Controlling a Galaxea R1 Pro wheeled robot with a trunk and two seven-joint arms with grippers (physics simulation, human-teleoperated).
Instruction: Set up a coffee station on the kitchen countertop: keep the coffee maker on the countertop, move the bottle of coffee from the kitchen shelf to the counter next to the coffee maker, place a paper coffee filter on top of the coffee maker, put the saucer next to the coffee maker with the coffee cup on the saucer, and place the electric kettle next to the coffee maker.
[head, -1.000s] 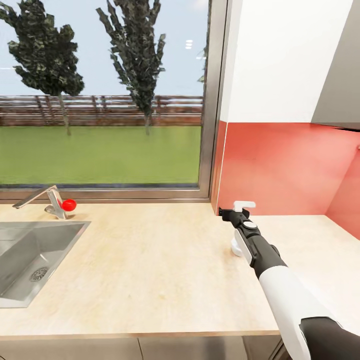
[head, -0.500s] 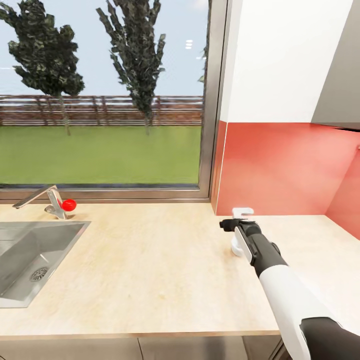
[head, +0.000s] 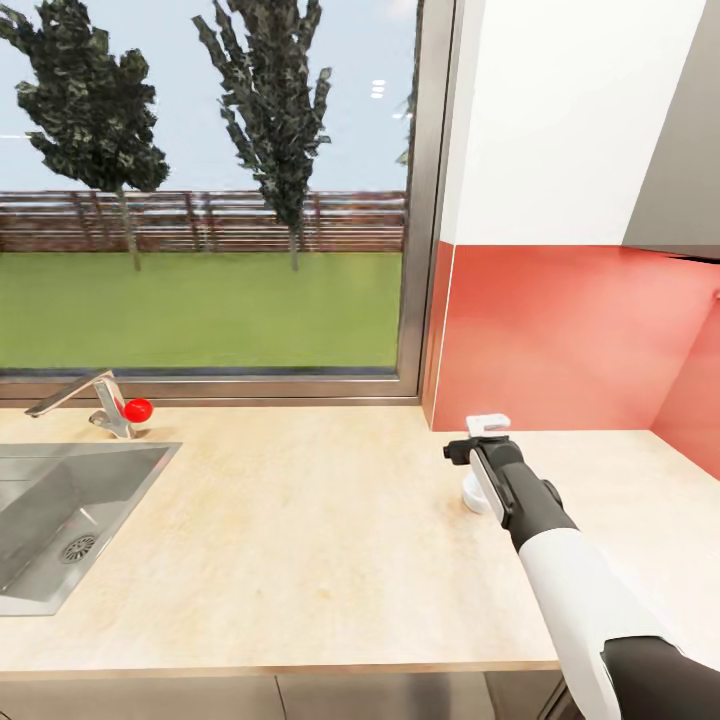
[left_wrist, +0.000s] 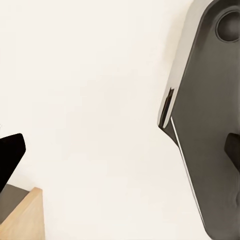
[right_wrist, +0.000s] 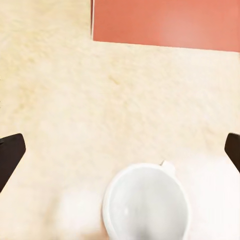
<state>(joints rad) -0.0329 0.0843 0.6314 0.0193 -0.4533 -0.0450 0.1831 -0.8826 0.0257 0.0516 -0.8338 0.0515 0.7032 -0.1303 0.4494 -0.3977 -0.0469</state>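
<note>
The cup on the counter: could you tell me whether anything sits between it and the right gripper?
Nothing visible does. In the right wrist view the white cup stands upright on bare counter, with the right gripper spread wide, fingertips at either edge. From the head view the gripper hovers above the cup.

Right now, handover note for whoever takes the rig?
Right hand: open, fingers spread, empty, above the coffee cup.
Left hand: fingertip visible against a white surface; state unclear.
Cup stands upright on the countertop near the red backsplash; no clear saucer under it.
Done: cup on the counter.
Left: coffee maker, bottle, filter, saucer and kettle still to be found and placed.
</note>
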